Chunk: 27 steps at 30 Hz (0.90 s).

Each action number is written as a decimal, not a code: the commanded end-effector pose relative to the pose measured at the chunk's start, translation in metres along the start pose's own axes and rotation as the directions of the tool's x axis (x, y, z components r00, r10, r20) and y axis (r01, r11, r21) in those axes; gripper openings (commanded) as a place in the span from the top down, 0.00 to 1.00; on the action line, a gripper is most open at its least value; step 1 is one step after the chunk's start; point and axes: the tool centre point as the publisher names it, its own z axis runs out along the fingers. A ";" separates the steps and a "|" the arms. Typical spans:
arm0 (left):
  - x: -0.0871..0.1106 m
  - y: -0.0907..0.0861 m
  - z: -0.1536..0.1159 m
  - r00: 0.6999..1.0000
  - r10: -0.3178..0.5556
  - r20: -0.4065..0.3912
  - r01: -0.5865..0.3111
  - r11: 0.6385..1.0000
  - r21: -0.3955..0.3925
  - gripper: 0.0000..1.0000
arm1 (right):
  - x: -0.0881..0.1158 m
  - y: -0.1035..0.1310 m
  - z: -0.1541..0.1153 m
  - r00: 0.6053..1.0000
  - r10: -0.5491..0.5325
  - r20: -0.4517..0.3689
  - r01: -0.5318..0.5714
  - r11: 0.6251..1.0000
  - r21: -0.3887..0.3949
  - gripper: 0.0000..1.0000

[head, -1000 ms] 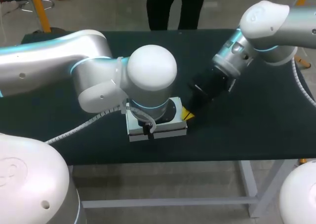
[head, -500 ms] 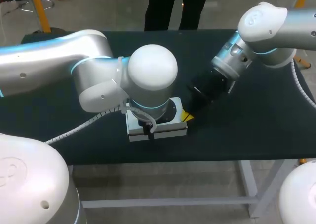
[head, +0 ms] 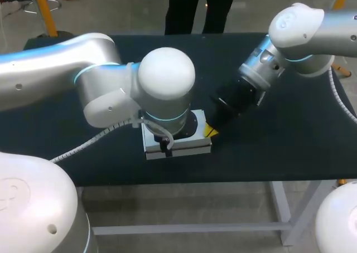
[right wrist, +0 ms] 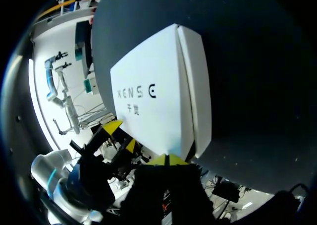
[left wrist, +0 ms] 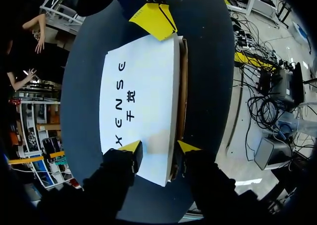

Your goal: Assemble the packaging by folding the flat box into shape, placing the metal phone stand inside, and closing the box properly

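Note:
The white box (head: 188, 145) lies near the table's front edge with its printed lid (left wrist: 141, 86) up. A brown gap (left wrist: 184, 81) shows along one long side. My left gripper (left wrist: 159, 148) is open over the box's near end, one fingertip (left wrist: 131, 146) above the lid and the other (left wrist: 188, 146) at the gapped side. In the head view the left arm (head: 162, 86) hides most of the box. My right gripper (head: 211, 130) is shut, its tips (right wrist: 167, 159) pressed against the box's opposite end (right wrist: 173, 145). No phone stand is in sight.
The dark table (head: 279, 147) stretches bare to the right of the box and behind it. The box sits a short way from the front edge (head: 234, 180).
The left arm's wrist has shifted slightly to the left and its fingers have spread a touch. The right arm and the box have stayed where they were.

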 end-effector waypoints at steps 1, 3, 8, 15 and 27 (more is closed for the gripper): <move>-0.002 0.019 -0.012 1.000 -0.018 -0.006 0.018 0.997 0.071 0.46 | 0.000 0.004 0.002 1.000 0.001 0.001 -0.001 1.000 0.005 1.00; -0.005 0.026 -0.018 0.999 -0.046 -0.025 0.048 0.990 0.130 0.53 | 0.000 0.004 0.002 1.000 0.002 0.001 -0.002 1.000 0.005 1.00; -0.011 0.037 -0.026 0.992 -0.109 -0.069 0.121 0.970 0.213 1.00 | 0.001 0.004 0.003 1.000 0.001 0.004 -0.001 1.000 0.003 1.00; -0.015 0.043 -0.018 0.981 -0.157 -0.117 0.180 0.959 0.219 1.00 | 0.002 0.004 0.005 1.000 0.002 0.007 -0.002 1.000 0.000 1.00; -0.013 0.034 0.000 0.976 -0.123 -0.182 0.161 0.964 0.213 1.00 | 0.003 0.005 0.008 1.000 0.007 0.010 -0.007 1.000 0.002 1.00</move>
